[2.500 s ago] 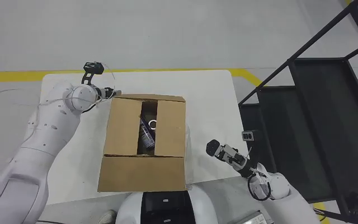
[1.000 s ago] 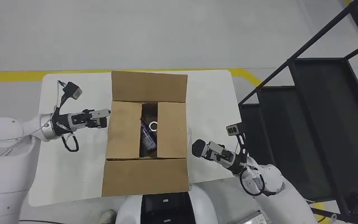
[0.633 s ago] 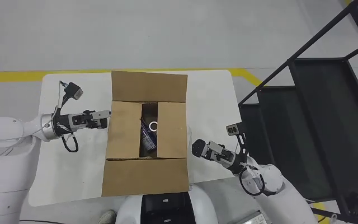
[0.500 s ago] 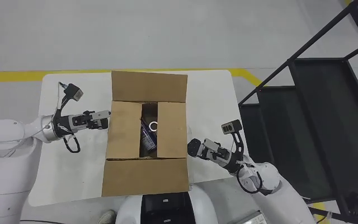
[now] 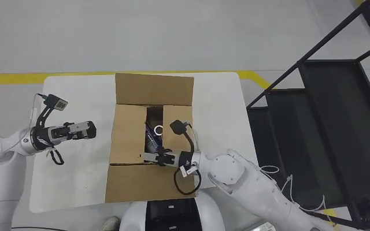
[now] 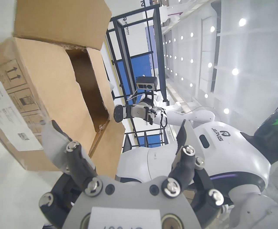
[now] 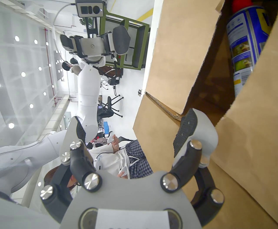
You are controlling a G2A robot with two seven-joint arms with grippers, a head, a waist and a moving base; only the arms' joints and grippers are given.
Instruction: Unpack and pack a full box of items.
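The corrugated cardboard box (image 5: 128, 134) sits mid-table (image 5: 219, 98), side flaps half lowered over a blue cylindrical spray can (image 7: 245, 47) (red cap). The right gripper (image 5: 157, 157) hovers at the gap's near end, spread and empty, one ribbed pad (image 7: 184, 130) beside a flap edge. The left gripper (image 5: 88, 129), spread, empty, is beside the box.

brown cardboard box (image 5: 130, 136), blue-and-yellow spray can (image 7: 245, 39) with red cap (image 7: 241, 4), white table (image 5: 217, 104)
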